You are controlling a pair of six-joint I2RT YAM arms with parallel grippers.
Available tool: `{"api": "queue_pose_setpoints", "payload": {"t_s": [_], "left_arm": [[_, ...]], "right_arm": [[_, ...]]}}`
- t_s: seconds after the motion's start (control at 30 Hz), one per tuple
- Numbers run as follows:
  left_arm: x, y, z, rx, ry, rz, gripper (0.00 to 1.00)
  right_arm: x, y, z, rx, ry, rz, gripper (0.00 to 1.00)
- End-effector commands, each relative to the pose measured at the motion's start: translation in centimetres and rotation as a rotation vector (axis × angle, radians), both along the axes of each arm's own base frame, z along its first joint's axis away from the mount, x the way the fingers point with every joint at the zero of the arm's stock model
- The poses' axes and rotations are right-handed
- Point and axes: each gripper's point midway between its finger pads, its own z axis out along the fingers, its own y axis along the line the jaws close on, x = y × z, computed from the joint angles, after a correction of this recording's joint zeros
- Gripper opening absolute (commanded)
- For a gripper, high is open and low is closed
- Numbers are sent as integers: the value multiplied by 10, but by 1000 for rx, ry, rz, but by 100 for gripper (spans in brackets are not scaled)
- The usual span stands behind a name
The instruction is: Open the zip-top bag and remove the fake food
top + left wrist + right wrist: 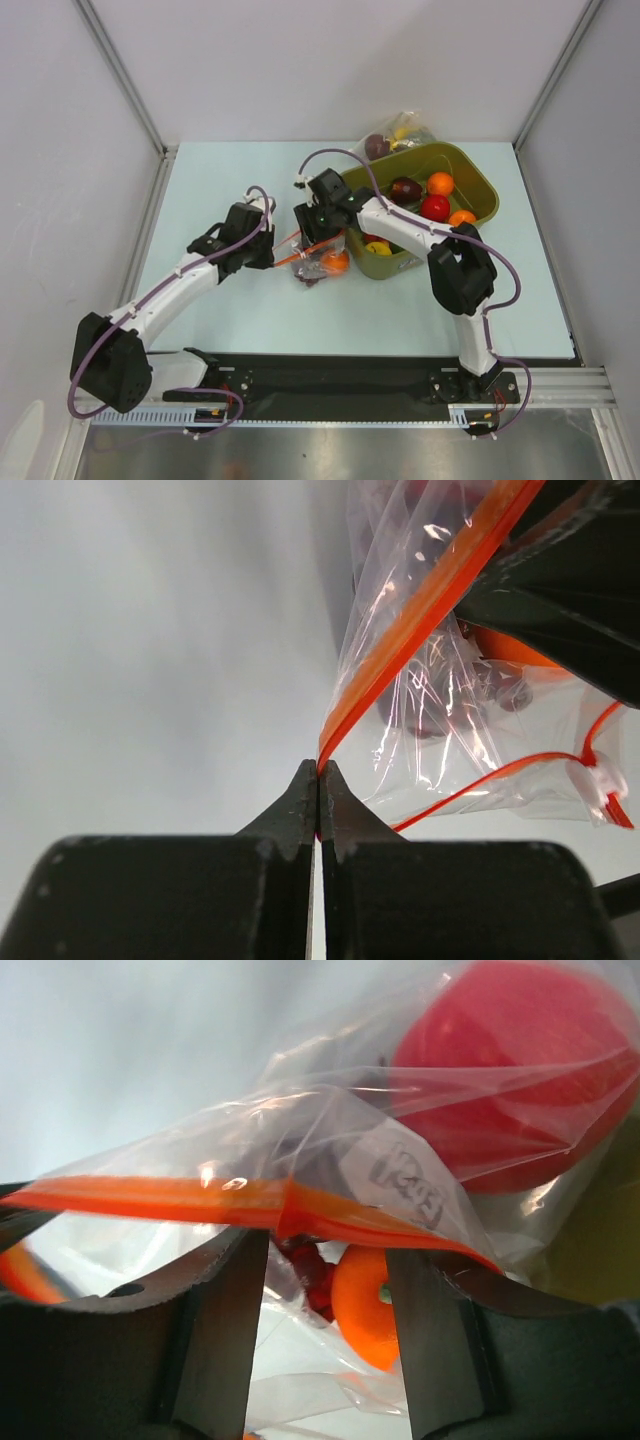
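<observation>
Both grippers sit at your zip-top bag (440, 730): left gripper (318, 770) clamped on its zip strip (420, 620), right gripper (325, 1245) parted, strip crossing its gap, orange fruit (362, 1305) inside.

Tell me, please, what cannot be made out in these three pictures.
Top view: the mouth of the zip-top bag, covered by the right gripper.
Left wrist view: the bag's contents, blurred behind crinkled plastic; the left gripper pinches its orange strip.
Right wrist view: whether the red fruit lies inside the bag or behind it.
</observation>
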Motion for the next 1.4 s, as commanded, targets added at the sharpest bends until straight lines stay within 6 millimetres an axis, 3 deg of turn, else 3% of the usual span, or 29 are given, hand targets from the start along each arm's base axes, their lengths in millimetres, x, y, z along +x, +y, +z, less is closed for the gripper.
{"api": "queue_pose_setpoints", "payload": {"t_s": [0.0, 0.13, 0.23, 0.5, 0.63, 0.8, 0.97, 1.37], "left_arm": [[-8, 13, 2, 38, 11, 41, 0], [-9, 13, 4, 46, 12, 32, 0], [-8, 13, 6, 53, 10, 21, 0], [-1, 8, 9, 50, 8, 5, 0], [1, 5, 9, 37, 13, 3, 0], [2, 4, 10, 33, 9, 6, 0], [1, 6, 11, 41, 14, 9, 0], [5, 1, 13, 25, 13, 3, 0]], "right_arm": [[22, -20, -15, -89, -66, -109, 55], [31, -33, -23, -141, -90, -172, 55], [31, -32, -27, -142, -80, -179, 55], [6, -12, -10, -84, -43, -91, 51], [-6, -11, -20, -83, 38, -70, 41], [-9, -7, -27, -75, 71, -55, 36], [-10, -3, -7, -61, 36, -44, 36], [-20, 1, -49, -69, 131, 10, 40]]}}
